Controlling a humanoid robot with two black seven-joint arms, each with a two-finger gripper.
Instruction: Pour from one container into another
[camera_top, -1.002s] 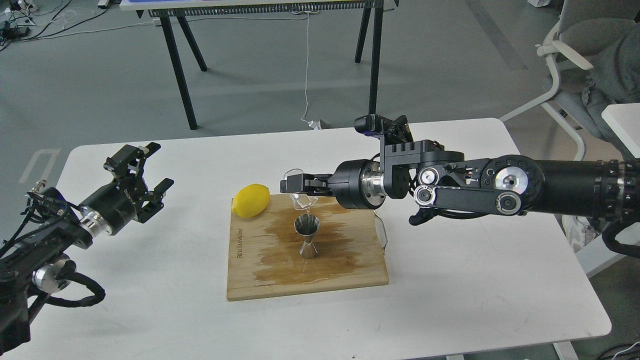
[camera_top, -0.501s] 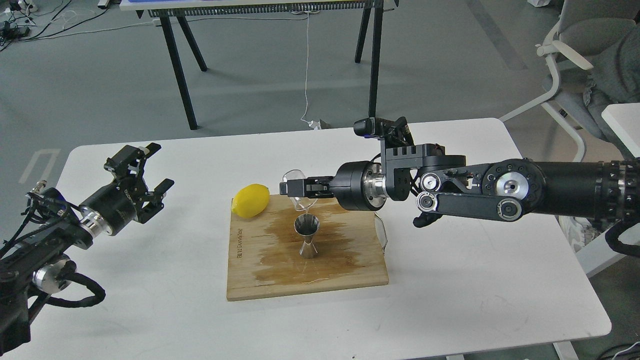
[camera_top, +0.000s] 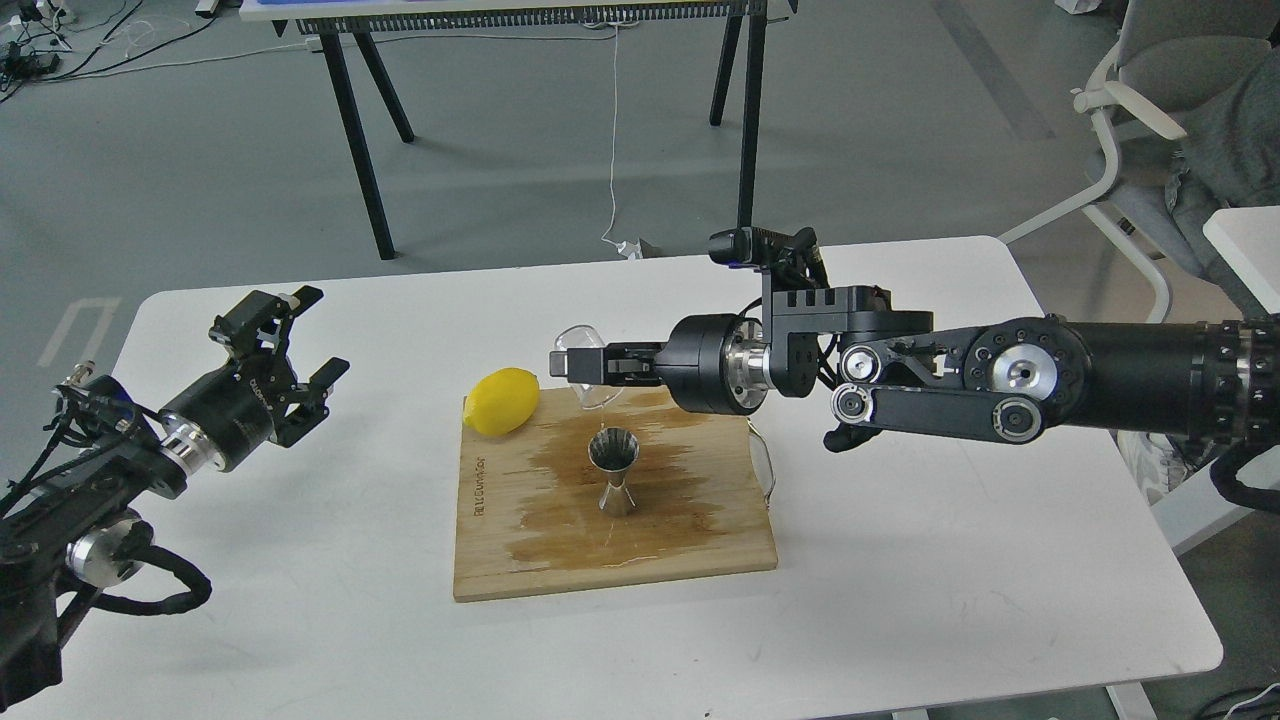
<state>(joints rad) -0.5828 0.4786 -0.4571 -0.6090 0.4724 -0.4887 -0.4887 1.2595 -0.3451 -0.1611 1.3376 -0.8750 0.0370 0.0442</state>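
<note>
The steel hourglass jigger (camera_top: 613, 471) stands upright in the middle of a wooden board (camera_top: 700, 550), on a wet dark stain. Above and slightly behind it, my right gripper (camera_top: 580, 366) is shut on the small clear glass cup (camera_top: 588, 372), which is tilted over with its mouth pointing down toward the jigger. The cup hangs clear of the jigger's rim. My left gripper (camera_top: 298, 338) hovers open and empty over the table's left side, far from the board.
A yellow lemon (camera_top: 501, 401) lies at the board's back left corner. The white table (camera_top: 900, 600) carries the board. Black table legs stand beyond the far edge, and a chair is at the upper right.
My right gripper has lifted and shifted slightly left with the glass cup, widening the gap above the jigger. The left arm has not moved.
</note>
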